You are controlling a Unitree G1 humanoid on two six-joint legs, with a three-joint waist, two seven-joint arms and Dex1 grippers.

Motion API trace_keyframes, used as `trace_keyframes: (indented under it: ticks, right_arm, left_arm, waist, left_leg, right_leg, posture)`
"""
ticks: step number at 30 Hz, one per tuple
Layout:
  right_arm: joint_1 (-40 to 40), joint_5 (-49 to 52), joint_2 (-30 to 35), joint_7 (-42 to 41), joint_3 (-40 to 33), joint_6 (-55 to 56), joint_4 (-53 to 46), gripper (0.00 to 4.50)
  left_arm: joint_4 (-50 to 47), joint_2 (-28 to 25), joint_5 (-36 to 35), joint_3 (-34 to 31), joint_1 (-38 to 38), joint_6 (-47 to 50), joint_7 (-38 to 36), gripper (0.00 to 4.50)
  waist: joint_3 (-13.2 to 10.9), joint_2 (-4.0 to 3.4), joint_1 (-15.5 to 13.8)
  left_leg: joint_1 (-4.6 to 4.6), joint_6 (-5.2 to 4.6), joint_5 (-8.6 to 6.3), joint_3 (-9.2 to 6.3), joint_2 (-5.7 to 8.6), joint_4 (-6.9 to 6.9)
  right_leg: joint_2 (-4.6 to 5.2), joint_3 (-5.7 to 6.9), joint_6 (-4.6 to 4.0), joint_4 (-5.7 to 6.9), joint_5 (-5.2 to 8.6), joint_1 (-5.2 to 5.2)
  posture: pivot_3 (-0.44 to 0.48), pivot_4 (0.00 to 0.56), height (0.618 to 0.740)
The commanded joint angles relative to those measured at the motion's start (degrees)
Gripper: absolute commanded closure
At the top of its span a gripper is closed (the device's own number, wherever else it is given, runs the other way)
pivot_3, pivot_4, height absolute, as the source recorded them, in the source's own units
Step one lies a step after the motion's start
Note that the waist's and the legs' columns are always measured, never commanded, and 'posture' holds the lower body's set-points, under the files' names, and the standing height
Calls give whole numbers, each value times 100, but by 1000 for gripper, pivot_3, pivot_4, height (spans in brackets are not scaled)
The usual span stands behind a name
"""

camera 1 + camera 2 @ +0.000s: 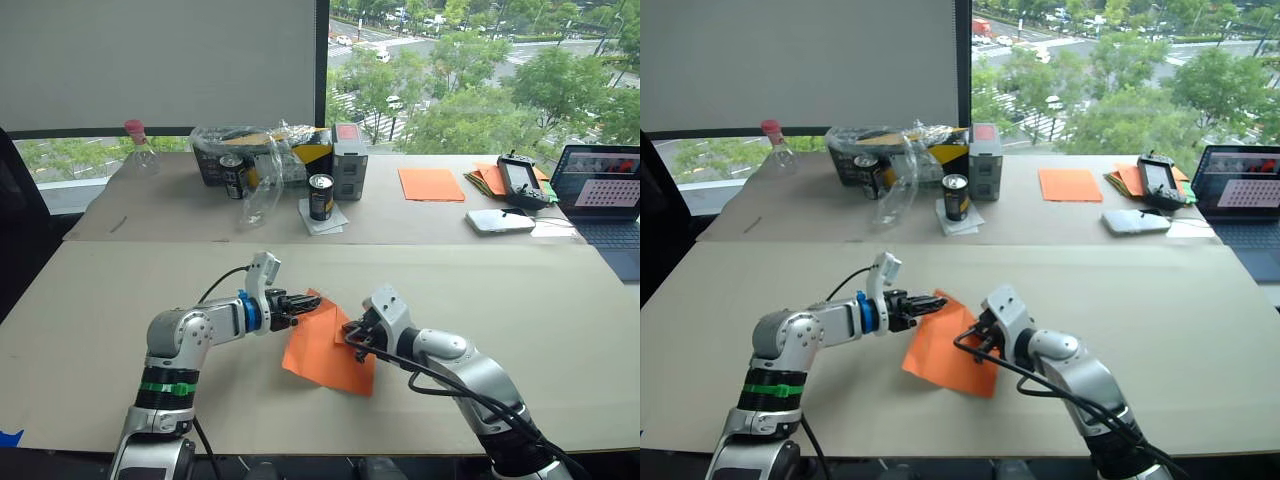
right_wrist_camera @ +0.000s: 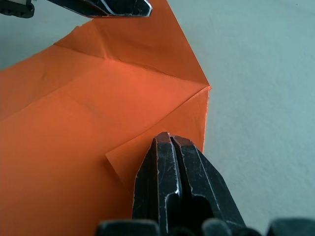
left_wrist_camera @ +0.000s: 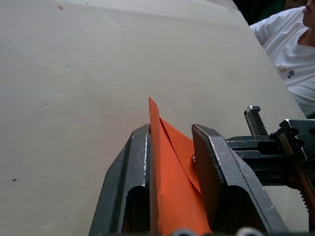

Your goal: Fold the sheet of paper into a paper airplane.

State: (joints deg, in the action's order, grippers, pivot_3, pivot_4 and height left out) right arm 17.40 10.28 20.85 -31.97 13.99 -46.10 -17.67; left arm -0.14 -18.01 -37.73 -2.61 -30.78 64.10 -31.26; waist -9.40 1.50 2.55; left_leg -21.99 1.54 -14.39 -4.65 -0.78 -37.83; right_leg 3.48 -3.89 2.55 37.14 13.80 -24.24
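- The sheet of paper (image 1: pixel 325 350) lies on the near table (image 1: pixel 520 300), between the two arms, orange and creased, with one corner folded over.
- Left gripper (image 1: pixel 298 303) is at the sheet's far corner; the wrist view has its two fingers (image 3: pixel 129 187) narrowly apart with the raised paper edge standing between them.
- Right gripper (image 1: pixel 352 335) sits on the sheet's right edge, fingers pressed together on the folded-over flap, tips down on the paper.
- On the far table: a clear plastic bag (image 1: pixel 262 160) draped over a dark tray (image 1: pixel 210 170), a can (image 1: pixel 232 175) in it.
- Another can (image 1: pixel 321 196) stands on a paper napkin just in front.
- A flat orange sheet (image 1: pixel 431 184) lies further right, near a stack of orange sheets (image 1: pixel 487 178), a handheld controller (image 1: pixel 522 180) and a laptop (image 1: pixel 604 195).
- A plastic bottle with a pink cap (image 1: pixel 139 148) stands at far left.
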Motion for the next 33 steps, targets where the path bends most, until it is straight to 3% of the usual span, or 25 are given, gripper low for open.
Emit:
trace_keyframes:
  ticks: [1, 11, 16, 28, 33]
  right_arm:
    - [-34, 26, -27, 19, 86, 14, -111, 4500]
    - [171, 83, -62, 144, -102, -72, -247, 4500]
    - [469, 177, -150, 203, -264, -191, -336, 4500]
    - [608, 215, -145, 356, -306, -228, -313, 4500]
    - [582, 226, -150, 418, -324, -202, -345, 4500]
  left_arm:
    - [-95, -95, 124, 183, -135, -180, -147, 4475]
    - [-729, -736, 1528, 1571, 248, -2207, -821, 4475]
    - [-535, -673, 1850, 1538, 231, -2806, -824, 4475]
    - [67, -1292, 4007, 2303, 382, -5486, -837, 4475]
    - [93, -1446, 4620, 2530, 507, -6058, -847, 4475]
  waist:
    - [0, 0, 3]
    - [0, 0, -19]
    - [0, 0, -21]
    - [0, -1, -28]
    - [0, 0, -25]
  left_leg:
    - [0, 0, 0, 0, 0, 0]
    - [-1, 1, 0, 1, 0, 0]
    - [-3, 2, 1, 1, 0, 0]
    - [-8, 1, 1, 1, 1, 0]
    - [-6, 1, 2, 2, 0, 0]
  right_leg:
    - [0, 0, 0, 0, 0, 0]
    - [0, -1, -1, 0, 0, 0]
    - [0, -1, -5, -1, -4, -1]
    - [1, -1, -4, -3, -4, -3]
    - [0, -1, -4, 1, -4, -4]
  posture:
    - [0, 150, 720]
    - [0, 150, 720]
    - [0, 150, 720]
    - [0, 150, 720]
    - [0, 150, 720]
